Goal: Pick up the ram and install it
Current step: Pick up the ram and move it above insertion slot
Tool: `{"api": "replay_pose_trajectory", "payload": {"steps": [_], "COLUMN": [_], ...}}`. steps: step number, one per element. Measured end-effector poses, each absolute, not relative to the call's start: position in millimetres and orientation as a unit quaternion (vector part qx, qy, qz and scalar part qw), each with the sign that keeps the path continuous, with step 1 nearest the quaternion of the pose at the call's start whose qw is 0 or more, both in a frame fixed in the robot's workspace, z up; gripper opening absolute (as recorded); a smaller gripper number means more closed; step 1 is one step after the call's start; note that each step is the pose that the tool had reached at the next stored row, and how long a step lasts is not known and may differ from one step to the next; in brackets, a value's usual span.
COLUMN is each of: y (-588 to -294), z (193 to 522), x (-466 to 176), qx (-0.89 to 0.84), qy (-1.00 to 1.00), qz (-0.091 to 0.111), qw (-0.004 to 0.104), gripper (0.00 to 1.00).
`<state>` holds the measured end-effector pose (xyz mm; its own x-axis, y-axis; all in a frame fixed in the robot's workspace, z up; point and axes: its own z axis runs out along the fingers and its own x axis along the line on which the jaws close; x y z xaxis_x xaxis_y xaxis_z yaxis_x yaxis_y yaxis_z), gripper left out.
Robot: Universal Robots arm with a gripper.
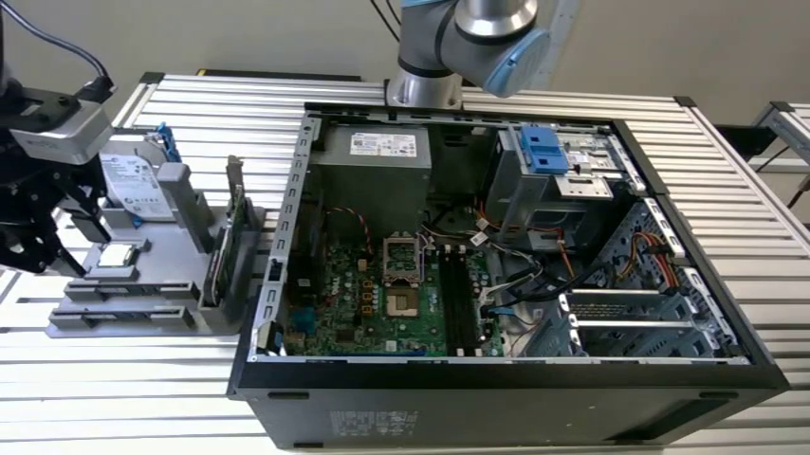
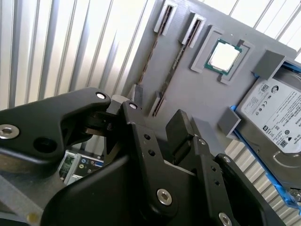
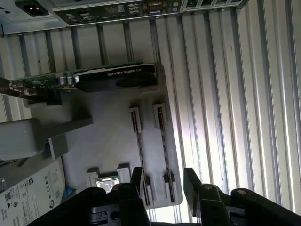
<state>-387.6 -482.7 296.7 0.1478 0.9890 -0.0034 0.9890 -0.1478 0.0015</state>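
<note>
At nine o'clock of the computer case (image 1: 506, 379), over the grey tray (image 3: 108, 127), I see my gripper (image 3: 163, 181) wide open and empty, jaws hanging above the ram (image 3: 163, 141), which stands edgewise in its slot.

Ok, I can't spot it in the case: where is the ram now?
In the first wrist view the ram stands on edge in the grey tray, beside a second stick and near the processor chip.

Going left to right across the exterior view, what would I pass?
pincer → hard drive → graphics card → motherboard → blue bracket
</note>
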Motion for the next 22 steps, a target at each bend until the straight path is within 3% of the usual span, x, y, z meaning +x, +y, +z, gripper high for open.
{"api": "replay_pose_trajectory", "payload": {"steps": [22], "y": [-483], "z": [284], "x": [-388], "qx": [0.758], "qy": [0.653], "qz": [-0.001], "qw": [0.002], "gripper": [1.0]}}
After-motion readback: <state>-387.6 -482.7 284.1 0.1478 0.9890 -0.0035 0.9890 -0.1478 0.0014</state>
